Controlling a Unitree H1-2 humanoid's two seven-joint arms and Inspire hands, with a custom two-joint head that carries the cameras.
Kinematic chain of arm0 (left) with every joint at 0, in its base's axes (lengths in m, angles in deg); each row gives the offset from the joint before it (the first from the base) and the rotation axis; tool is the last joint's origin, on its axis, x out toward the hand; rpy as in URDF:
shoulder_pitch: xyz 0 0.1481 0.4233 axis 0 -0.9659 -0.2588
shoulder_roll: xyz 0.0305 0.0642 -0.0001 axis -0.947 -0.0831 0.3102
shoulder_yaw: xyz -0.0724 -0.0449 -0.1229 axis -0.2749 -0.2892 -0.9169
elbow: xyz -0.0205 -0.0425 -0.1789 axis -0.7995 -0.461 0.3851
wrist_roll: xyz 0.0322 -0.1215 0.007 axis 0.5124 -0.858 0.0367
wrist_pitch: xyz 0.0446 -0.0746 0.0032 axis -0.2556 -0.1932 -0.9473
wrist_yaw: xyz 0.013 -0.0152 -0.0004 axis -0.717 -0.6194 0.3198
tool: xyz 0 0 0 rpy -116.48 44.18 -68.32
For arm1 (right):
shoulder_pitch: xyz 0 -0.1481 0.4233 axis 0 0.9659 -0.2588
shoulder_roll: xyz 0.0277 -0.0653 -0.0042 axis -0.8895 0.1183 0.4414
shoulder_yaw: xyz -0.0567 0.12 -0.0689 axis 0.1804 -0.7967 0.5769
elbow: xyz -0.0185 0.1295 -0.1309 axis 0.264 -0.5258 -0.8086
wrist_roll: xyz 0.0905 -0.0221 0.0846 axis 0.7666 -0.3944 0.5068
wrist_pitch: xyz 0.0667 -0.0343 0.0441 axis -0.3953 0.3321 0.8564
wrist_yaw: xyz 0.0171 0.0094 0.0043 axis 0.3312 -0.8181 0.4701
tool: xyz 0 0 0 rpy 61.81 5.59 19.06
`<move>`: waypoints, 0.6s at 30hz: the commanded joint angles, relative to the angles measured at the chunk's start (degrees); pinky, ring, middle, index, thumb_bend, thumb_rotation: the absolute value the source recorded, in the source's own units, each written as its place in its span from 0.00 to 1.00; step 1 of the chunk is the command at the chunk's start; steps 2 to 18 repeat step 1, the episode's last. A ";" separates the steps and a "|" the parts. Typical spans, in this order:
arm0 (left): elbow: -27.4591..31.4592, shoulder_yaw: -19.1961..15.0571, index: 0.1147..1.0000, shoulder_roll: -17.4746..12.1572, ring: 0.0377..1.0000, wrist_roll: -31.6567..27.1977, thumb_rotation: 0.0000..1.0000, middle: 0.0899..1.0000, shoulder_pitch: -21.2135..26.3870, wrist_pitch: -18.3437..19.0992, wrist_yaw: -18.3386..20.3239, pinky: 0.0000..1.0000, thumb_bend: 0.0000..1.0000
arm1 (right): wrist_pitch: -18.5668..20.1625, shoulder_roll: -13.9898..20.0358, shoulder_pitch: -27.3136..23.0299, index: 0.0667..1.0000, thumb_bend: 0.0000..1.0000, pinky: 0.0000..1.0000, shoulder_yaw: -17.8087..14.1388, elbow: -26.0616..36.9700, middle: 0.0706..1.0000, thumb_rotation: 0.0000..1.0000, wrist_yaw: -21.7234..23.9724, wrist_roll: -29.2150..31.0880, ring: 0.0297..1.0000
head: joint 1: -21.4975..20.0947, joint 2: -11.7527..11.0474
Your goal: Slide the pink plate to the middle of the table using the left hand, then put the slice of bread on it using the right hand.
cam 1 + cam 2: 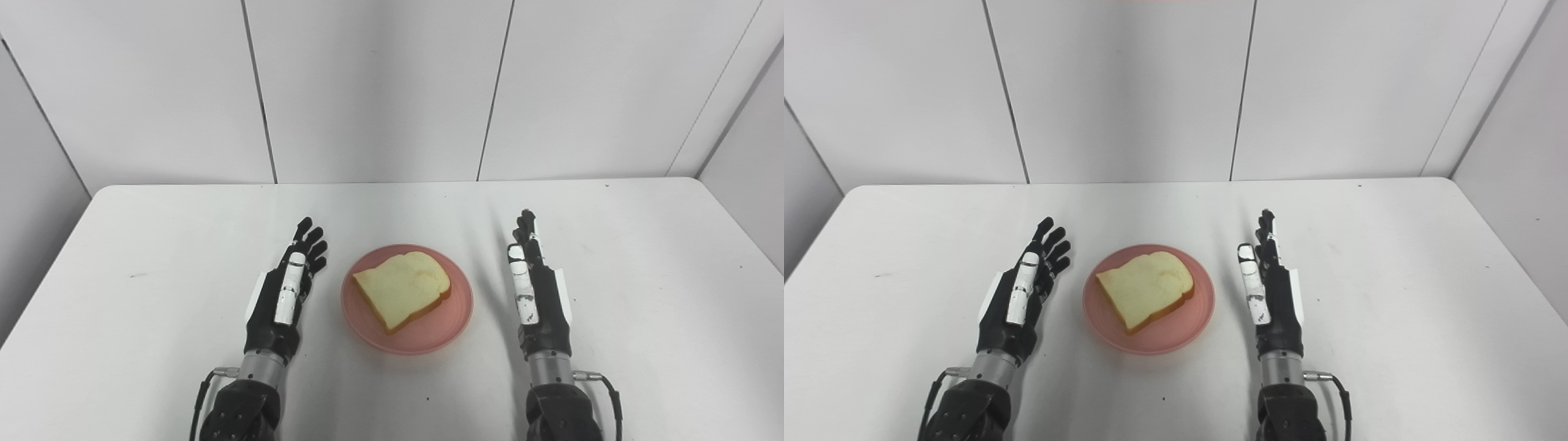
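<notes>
The left hand (285,294) is held spread and empty beside the pink plate (450,318), which, likely stiff and slippery, sits mid-table bearing the slice of bread (404,288), judged light, soft, best lifted by its crust, while the right hand (536,291) is likewise extended, holding nothing.

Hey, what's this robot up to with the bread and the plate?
Right now it is handling nothing. A slice of bread lies on a pink plate near the middle of the white table. The left hand and the right hand are both open, one on each side of the plate and not touching it. The serving job looks finished.
</notes>
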 commanded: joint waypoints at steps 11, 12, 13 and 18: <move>1.38 -0.01 0.93 0.16 0.93 0.16 1.00 0.95 1.25 -2.02 0.21 0.94 0.42 | -1.56 0.08 -0.85 1.00 0.68 0.99 0.68 2.00 1.00 1.00 -0.50 -0.27 1.00 | 0.35 0.09; 1.38 -0.01 0.93 0.16 0.93 0.16 1.00 0.95 1.25 -2.02 0.21 0.94 0.42 | -1.56 0.08 -0.85 1.00 0.68 0.99 0.68 2.00 1.00 1.00 -0.50 -0.27 1.00 | 0.35 0.09; 1.38 -0.01 0.93 0.16 0.93 0.16 1.00 0.95 1.25 -2.02 0.21 0.94 0.42 | -1.56 0.08 -0.85 1.00 0.68 0.99 0.68 2.00 1.00 1.00 -0.50 -0.27 1.00 | 0.35 0.09; 1.38 -0.01 0.93 0.16 0.93 0.16 1.00 0.95 1.25 -2.02 0.21 0.94 0.42 | -1.56 0.08 -0.85 1.00 0.68 0.99 0.68 2.00 1.00 1.00 -0.50 -0.27 1.00 | 0.35 0.09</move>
